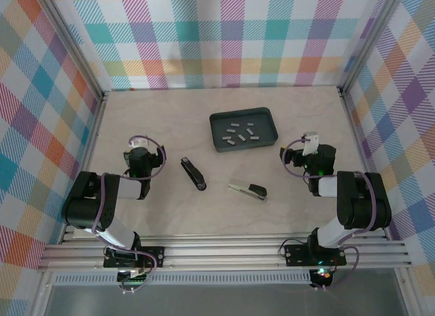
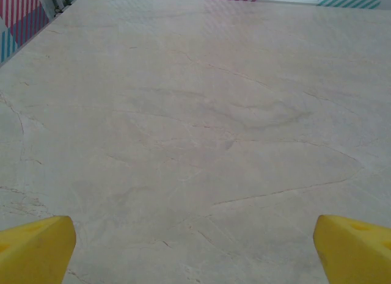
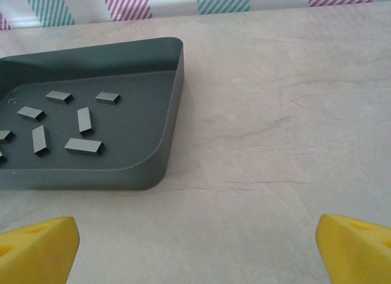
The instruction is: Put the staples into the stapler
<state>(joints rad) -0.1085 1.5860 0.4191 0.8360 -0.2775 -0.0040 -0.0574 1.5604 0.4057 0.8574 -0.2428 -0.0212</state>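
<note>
On the worktop (image 1: 170, 119), the staples (image 1: 242, 132) are being carried loose in a dark tray (image 1: 213, 131), with a black stapler (image 1: 194, 174) and a grey stapler (image 1: 249, 189) lying near it. The left pincer (image 1: 139, 141) and the right pincer (image 1: 310, 138) are being held wide open, gripping nothing.

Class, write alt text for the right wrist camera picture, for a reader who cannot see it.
A dark grey tray on the left of a pale table holds several small grey strips of staples, lying loose at different angles. The right claw is open, its two yellow fingertips at the picture's bottom corners.
</note>
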